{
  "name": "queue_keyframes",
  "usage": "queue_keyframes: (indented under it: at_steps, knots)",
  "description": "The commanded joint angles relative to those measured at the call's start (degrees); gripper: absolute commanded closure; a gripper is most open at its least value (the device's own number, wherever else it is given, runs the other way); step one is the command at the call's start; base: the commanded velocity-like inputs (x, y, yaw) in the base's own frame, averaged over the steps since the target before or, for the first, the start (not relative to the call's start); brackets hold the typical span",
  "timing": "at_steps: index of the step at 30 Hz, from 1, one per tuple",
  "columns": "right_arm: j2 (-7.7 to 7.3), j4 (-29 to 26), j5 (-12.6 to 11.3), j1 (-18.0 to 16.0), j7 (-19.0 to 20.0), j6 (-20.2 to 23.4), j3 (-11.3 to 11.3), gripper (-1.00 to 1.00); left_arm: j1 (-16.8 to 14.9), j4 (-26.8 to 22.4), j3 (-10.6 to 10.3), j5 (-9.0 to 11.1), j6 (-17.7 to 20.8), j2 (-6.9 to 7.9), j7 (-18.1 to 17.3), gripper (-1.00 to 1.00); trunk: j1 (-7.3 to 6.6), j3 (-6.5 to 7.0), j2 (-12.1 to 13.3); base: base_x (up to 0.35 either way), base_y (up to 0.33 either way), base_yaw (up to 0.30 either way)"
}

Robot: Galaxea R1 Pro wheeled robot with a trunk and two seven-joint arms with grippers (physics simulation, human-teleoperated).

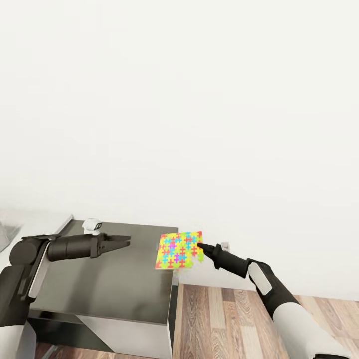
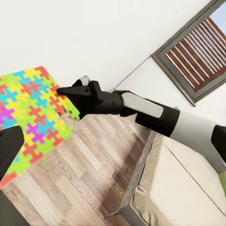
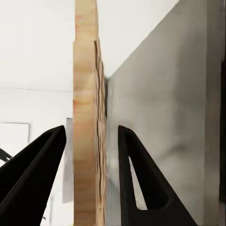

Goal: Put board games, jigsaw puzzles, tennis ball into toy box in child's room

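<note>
The robot's 2 dark arms fill the near edge of the head view, the left arm at 8 o'clock and the right arm rising from 4 o'clock toward the middle. The right gripper reaches toward 10 o'clock and pinches the right edge of 1 jigsaw puzzle, a thin sheet of pink, yellow, green and blue pieces. The sheet is held in the air above the right end of the dark grey top of the table, its right part hanging past the table's edge over the wood-plank floor. In the right wrist view, the puzzle's pale edge stands between the 2 black fingers, which are narrowly spread with a sliver of light on each side, so the grip looks loose.

The left gripper points toward 3 o'clock above the table, level with the puzzle and well apart from it. Its fingers are open and carry nothing. Beside it, at the table's back edge, sits a small white object that I cannot identify.

The left wrist view looks across the puzzle to the right gripper at its edge, with the cream bed beyond.

Judging progress: this puzzle is being picked up and is not yet in the toy box. Neither the box nor the other toys are in sight here, so how much is done cannot be told.
</note>
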Motion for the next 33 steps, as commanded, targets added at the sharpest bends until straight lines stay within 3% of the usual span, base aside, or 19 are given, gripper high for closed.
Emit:
queue_keyframes:
  at_steps: [1,6,16,29,33]
  knots:
    - [-1.03,0.01,0.26,-0.15,1.19,0.21,-1.44,1.0,-0.03,0.0,-0.01,0.05,0.6,0.01,-0.17,-1.0,-0.22,0.12,0.38,0.0,0.0,0.0]
    - [-4.99,0.01,0.18,-0.3,4.65,0.57,-2.97,1.0,-0.02,0.0,-0.09,0.09,0.6,-0.02,-0.17,-1.0,-1.32,1.02,2.38,0.0,0.0,0.0]
    - [-8.94,-0.04,0.32,-0.27,11.63,0.35,-3.18,1.0,0.0,0.0,-0.1,0.09,0.6,-0.02,-0.15,-1.0,-3.52,2.82,6.39,0.0,0.0,0.0]
    - [-9.45,-0.17,0.3,-0.23,12.75,0.14,-3.02,1.0,0.07,-0.03,-0.1,0.09,0.6,-0.02,-0.21,-1.0,-6.37,6.16,11.61,0.0,0.0,0.0]
    - [-9.44,-0.18,0.58,-0.23,14.94,-1.02,-3.0,1.0,0.07,0.0,-0.1,0.09,0.6,-0.02,-0.21,-1.0,-7.25,7.25,13.21,0.0,0.0,0.0]
